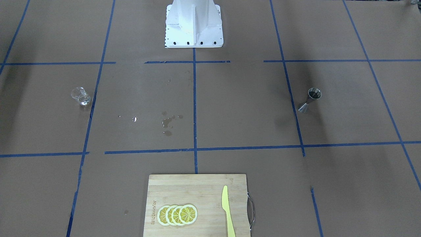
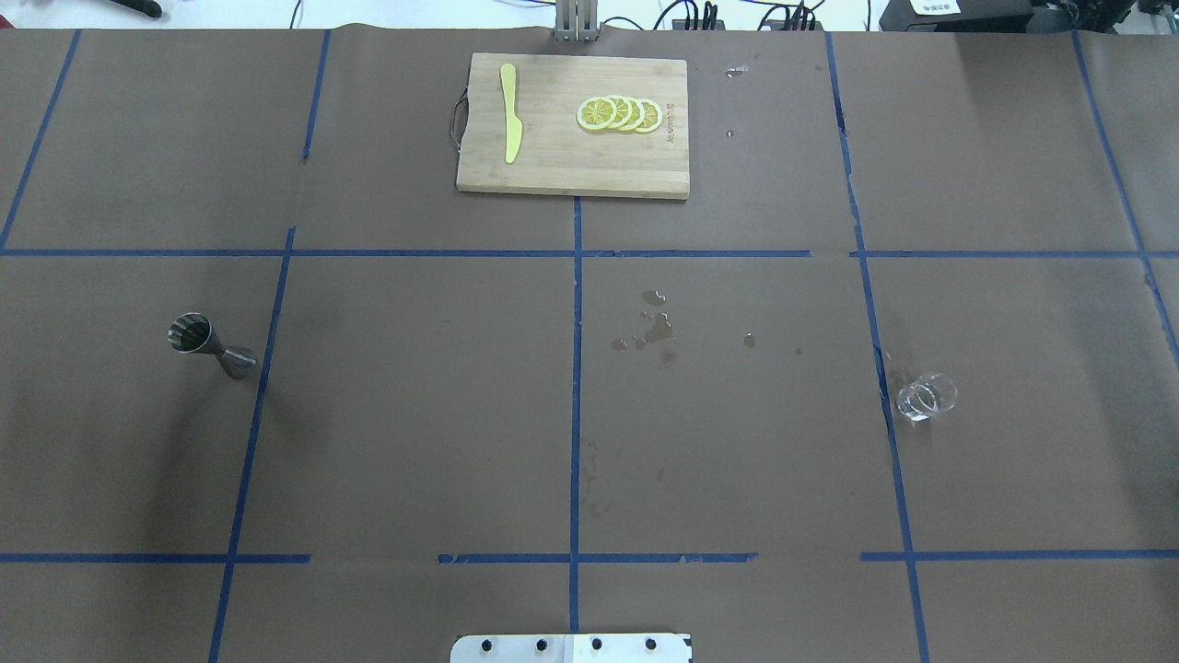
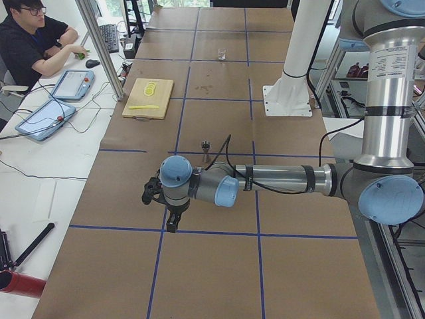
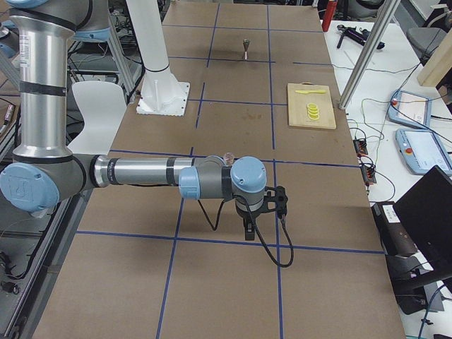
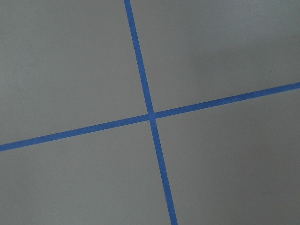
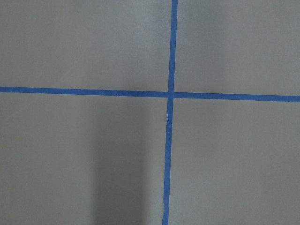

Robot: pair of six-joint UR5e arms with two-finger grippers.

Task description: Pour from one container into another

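A metal jigger point(image 2: 210, 344) point(image 1: 309, 99) point(image 3: 205, 147) stands upright on the brown paper on the robot's left side. A small clear glass point(image 2: 927, 398) point(image 1: 80, 96) point(image 3: 221, 54) stands on the robot's right side. My left gripper point(image 3: 172, 223) shows only in the exterior left view, hanging over the table's end, well short of the jigger. My right gripper point(image 4: 248, 232) shows only in the exterior right view, beyond the glass towards that end. Both are open. Both wrist views show only paper and blue tape.
A wooden cutting board point(image 2: 571, 170) with lemon slices point(image 2: 619, 113) and a yellow knife point(image 2: 509, 124) lies at the far middle edge. Spilled drops point(image 2: 654, 327) wet the paper at the centre. A person point(image 3: 33, 40) sits at a side desk with tablets.
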